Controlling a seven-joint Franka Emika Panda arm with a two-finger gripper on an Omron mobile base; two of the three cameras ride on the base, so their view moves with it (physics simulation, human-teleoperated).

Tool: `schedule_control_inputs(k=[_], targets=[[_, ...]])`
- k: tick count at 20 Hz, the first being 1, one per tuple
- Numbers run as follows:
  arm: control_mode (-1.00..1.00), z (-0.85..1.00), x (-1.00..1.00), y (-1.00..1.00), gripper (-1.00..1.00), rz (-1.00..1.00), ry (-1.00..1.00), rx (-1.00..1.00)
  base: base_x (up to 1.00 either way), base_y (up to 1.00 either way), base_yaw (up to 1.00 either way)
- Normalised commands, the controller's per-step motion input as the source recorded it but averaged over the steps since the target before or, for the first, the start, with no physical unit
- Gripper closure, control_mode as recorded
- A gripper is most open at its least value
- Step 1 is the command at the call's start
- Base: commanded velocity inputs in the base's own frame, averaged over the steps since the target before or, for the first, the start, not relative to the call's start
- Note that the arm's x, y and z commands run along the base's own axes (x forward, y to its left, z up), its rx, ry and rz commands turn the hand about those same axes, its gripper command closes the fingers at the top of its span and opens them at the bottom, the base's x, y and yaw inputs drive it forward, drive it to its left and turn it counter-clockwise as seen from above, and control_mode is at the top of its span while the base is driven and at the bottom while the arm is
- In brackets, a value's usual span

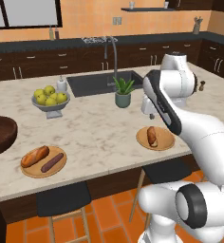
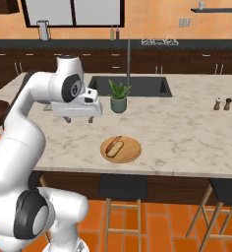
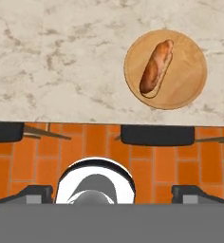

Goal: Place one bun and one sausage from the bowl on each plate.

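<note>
The wide dark wooden bowl (image 1: 0, 135) sits at the counter's left edge, its inside hidden. The left plate (image 1: 35, 172) holds a bun (image 1: 35, 156) and a dark sausage (image 1: 52, 162). On the right plate (image 1: 167, 142) lies a single bun (image 1: 152, 136); the hand view shows this plate (image 3: 192, 76) and bun (image 3: 156, 69) from above. My gripper (image 2: 78, 119) hovers over the counter, up and to the left of the right plate (image 2: 132, 150), open and holding nothing. Its fingertips (image 3: 33, 192) stand far apart.
A grey footed bowl of yellow-green fruit (image 1: 50, 99) and a potted plant (image 1: 123, 92) stand in front of the sink (image 1: 102, 81). Salt and pepper shakers (image 2: 222, 104) are at the far right. Dark stools (image 1: 64, 199) line the counter's near edge over an orange tile floor.
</note>
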Motion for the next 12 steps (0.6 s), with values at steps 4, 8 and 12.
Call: schedule_control_inputs(k=[4,8,12], targets=[[1.0,0.0,-0.12,0.0,-1.0,0.0,0.0,0.0,-0.36,0.47,0.0],[1.0,0.0,0.0,0.0,-1.0,0.0,0.0,0.0,0.04,1.0,0.0],[1.0,0.0,0.0,0.0,-1.0,0.0,0.0,0.0,0.03,1.0,0.0]])
